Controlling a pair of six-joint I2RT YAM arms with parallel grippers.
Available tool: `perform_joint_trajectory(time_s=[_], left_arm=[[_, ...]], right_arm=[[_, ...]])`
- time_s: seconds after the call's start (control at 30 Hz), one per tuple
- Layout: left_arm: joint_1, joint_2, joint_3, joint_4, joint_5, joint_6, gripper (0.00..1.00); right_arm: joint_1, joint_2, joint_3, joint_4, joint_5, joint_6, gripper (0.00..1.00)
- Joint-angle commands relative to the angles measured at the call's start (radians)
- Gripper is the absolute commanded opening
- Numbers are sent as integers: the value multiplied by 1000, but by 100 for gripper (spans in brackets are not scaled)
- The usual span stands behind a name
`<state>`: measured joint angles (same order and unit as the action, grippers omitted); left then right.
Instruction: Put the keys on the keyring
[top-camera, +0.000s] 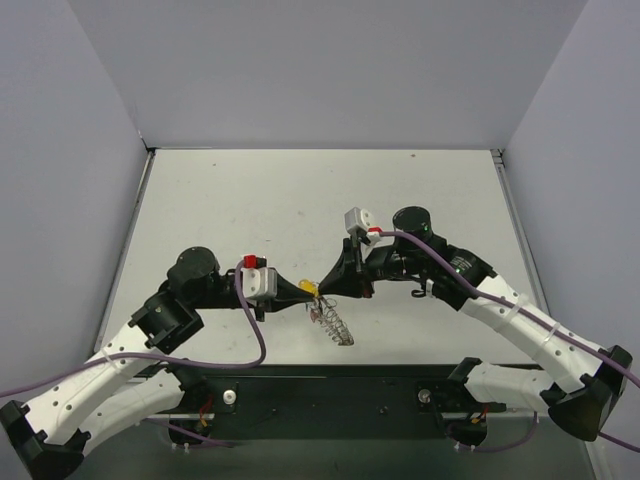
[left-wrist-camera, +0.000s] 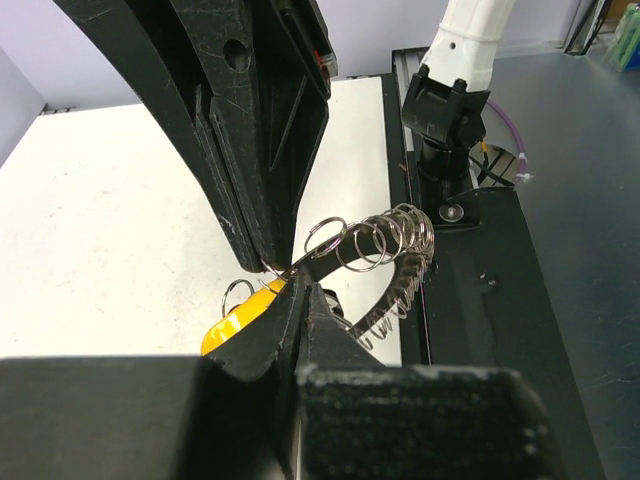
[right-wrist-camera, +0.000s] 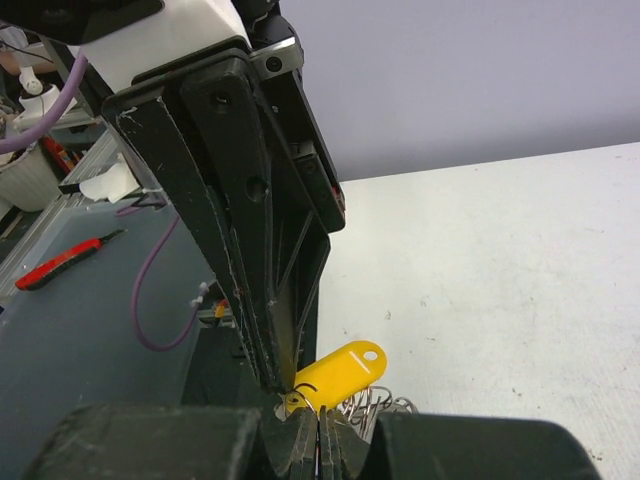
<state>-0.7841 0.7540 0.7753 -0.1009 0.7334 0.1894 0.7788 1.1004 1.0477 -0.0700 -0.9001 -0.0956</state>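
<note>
Top view: the left gripper (top-camera: 303, 289) and right gripper (top-camera: 324, 284) meet tip to tip over the white table (top-camera: 250, 200), and the floppy silvery coiled-wire keyring (top-camera: 336, 323) dangles just below them. Left wrist cam: jaws pinched tight on the keyring (left-wrist-camera: 385, 250) wire, with the yellow plastic-headed key (left-wrist-camera: 232, 325) right beside it. Right wrist cam: jaws squeezed shut on the end of that yellow plastic-headed key (right-wrist-camera: 342, 373).

White table (top-camera: 250, 200), pale grey walls (top-camera: 330, 70), red-handled tool (right-wrist-camera: 65, 262)
</note>
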Motion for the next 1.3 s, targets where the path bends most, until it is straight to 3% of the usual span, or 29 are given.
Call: perform_joint_trajectory(time_s=[0.0, 0.17, 0.4, 0.63, 0.8, 1.13, 1.27], left_arm=[[-17, 5, 15, 7, 18, -15, 8], [-17, -27, 7, -3, -12, -11, 32], [-18, -70, -4, 3, -57, -13, 50], [-17, -73, 48, 18, -199, -105, 58], [-17, 14, 154, -66, -253, -168, 62], [12, 163, 300, -126, -33, -234, 61], [52, 221, 360, -196, 52, -242, 55]], right_arm=[[-9, -36, 0, 128, 3, 7, 0], [-9, -43, -8, 148, 0, 14, 0], [-7, -56, -23, 185, -19, 27, 0], [-7, -62, -28, 190, -25, 17, 0], [-7, -65, -25, 182, -33, 7, 0], [-9, -76, -28, 157, -28, -15, 0], [-13, -86, -32, 148, -26, -24, 0]])
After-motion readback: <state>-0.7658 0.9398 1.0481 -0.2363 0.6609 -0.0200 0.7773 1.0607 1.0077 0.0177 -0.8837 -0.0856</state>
